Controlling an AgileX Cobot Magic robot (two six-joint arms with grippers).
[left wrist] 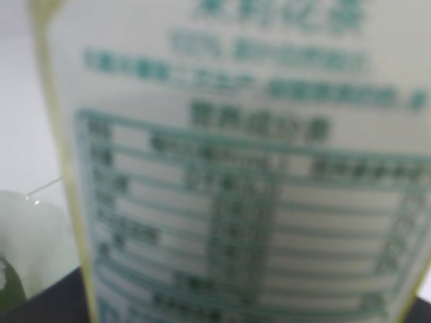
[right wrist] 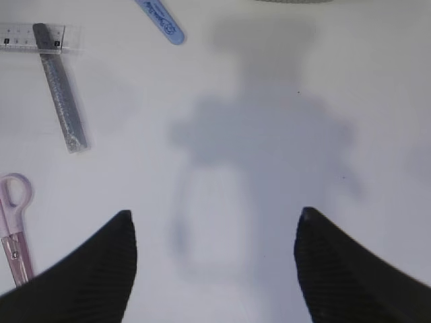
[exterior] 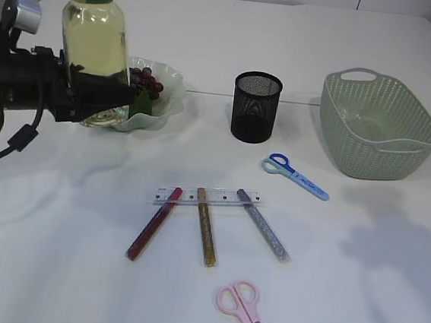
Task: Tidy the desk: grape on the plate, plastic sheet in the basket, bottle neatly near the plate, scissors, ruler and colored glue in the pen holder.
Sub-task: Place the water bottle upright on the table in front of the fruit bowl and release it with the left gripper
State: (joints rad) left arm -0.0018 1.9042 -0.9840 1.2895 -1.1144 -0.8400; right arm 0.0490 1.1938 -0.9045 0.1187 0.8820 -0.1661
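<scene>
Bottle (exterior: 95,31) | upright, cap up | in left pincer (exterior: 104,93)

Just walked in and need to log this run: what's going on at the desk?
The left tool is shut on the bottle, holding it upright beside the plate, where the grapes already lie. The right tool hangs open above bare table, holding nothing. The ruler, three glue sticks and both scissors lie on the table, outside the pen holder. The basket looks empty.
</scene>
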